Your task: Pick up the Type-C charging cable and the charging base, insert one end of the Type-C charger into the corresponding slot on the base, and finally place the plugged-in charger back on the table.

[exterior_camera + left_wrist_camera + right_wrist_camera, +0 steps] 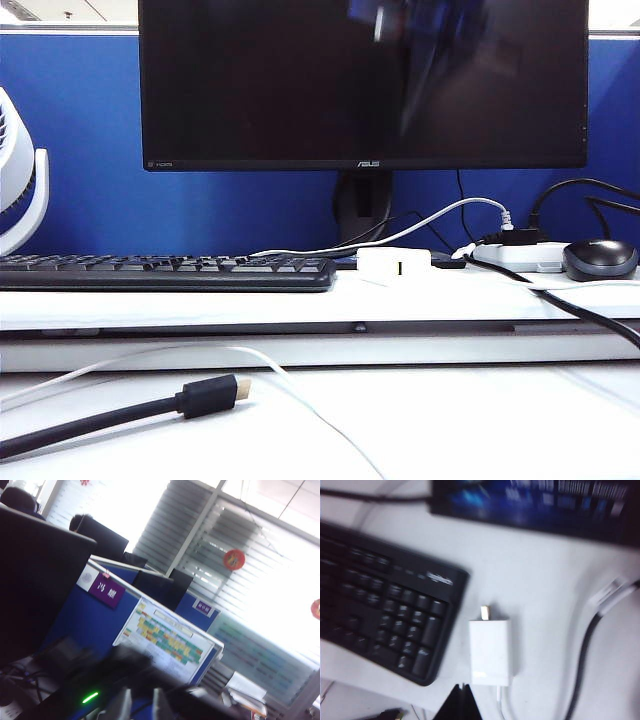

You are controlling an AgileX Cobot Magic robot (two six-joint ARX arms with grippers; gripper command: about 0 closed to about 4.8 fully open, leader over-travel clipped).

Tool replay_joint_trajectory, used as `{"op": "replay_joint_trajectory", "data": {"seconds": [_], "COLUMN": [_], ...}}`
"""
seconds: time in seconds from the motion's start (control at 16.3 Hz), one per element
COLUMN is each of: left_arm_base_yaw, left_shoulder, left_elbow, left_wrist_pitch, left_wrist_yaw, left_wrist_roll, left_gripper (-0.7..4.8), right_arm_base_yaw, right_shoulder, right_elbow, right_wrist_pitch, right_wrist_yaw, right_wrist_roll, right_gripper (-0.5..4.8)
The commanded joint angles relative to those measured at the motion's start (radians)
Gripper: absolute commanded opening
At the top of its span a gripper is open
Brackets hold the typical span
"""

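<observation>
The white charging base point(394, 266) lies on the raised shelf of the table point(450, 420), right of the keyboard. In the right wrist view the base point(490, 652) lies flat with a metal prong at its far end. A thin white cord point(499, 698) leads off its near end. The pure-white Type-C charging cable point(235, 349) loops over the lower table. My right gripper point(462, 689) is shut and empty, moving fast high above the shelf. My left gripper point(141, 707) points out at the office, its pale fingers point(160, 705) a little apart with nothing between them. Only my right arm shows in the exterior view, blurred in front of the monitor.
A black keyboard point(165, 272) fills the shelf's left half. A monitor point(362, 80) stands behind, and a power strip point(520, 256) and mouse point(600, 259) lie at the right. A thick black cable with a gold plug point(205, 396) lies on the lower table. A fan point(18, 180) stands far left.
</observation>
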Motion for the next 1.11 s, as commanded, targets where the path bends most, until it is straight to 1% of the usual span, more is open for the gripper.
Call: {"op": "replay_joint_trajectory", "data": {"seconds": [0.06,0.12,0.25,0.31,0.37,0.49,0.55,0.68,0.8,0.86,0.92,0.98,1.04,1.11], "left_arm_base_yaw": [0.000,0.000,0.000,0.000,0.000,0.000,0.000,0.000,0.000,0.000,0.000,0.000,0.000,0.000], "left_shoulder": [-0.071,-0.106,-0.155,-0.193,-0.264,-0.369,-0.433,-0.526,-0.613,-0.655,-0.683,-0.700,-0.730,-0.758], "left_elbow": [0.003,0.003,0.003,0.003,0.003,0.002,0.002,0.001,0.001,0.000,-0.009,-0.023,-0.055,-0.095], "left_wrist_pitch": [-0.040,-0.086,-0.169,-0.235,-0.349,-0.489,-0.568,-0.685,-0.806,-0.866,-0.891,-0.896,-0.895,-0.895], "left_wrist_yaw": [-0.039,-0.080,-0.141,-0.193,-0.256,-0.348,-0.414,-0.515,-0.588,-0.625,-0.640,-0.640,-0.643,-0.664], "left_wrist_roll": [0.108,0.187,0.274,0.312,0.396,0.436,0.438,0.485,0.505,0.519,0.521,0.521,0.528,0.535], "left_gripper": [0.79,0.79,0.79,0.79,0.79,0.79,0.79,0.79,0.79,0.79,0.79,0.79,0.79,0.79], "right_arm_base_yaw": [0.004,0.004,0.004,0.004,0.003,0.003,0.003,0.003,0.003,0.003,0.003,0.003,0.003,0.003], "right_shoulder": [-0.195,-0.290,-0.417,-0.496,-0.594,-0.733,-0.816,-0.946,-1.092,-1.176,-1.236,-1.267,-1.315,-1.358], "right_elbow": [0.004,0.004,0.004,0.003,-0.009,-0.106,-0.216,-0.447,-0.768,-0.978,-1.136,-1.227,-1.358,-1.471], "right_wrist_pitch": [0.006,0.008,0.020,0.026,0.022,0.080,0.166,0.356,0.615,0.773,0.881,0.938,1.010,1.060], "right_wrist_yaw": [0.000,0.000,0.002,0.012,0.040,0.045,0.045,0.045,0.045,0.056,0.084,0.102,0.127,0.148], "right_wrist_roll": [-0.162,-0.164,-0.197,-0.241,-0.293,-0.307,-0.304,-0.303,-0.294,-0.284,-0.271,-0.270,-0.270,-0.269], "right_gripper": [-0.08,-0.07,-0.07,-0.07,-0.07,-0.07,-0.07,-0.07,-0.07,-0.07,-0.06,-0.07,-0.07,-0.07]}}
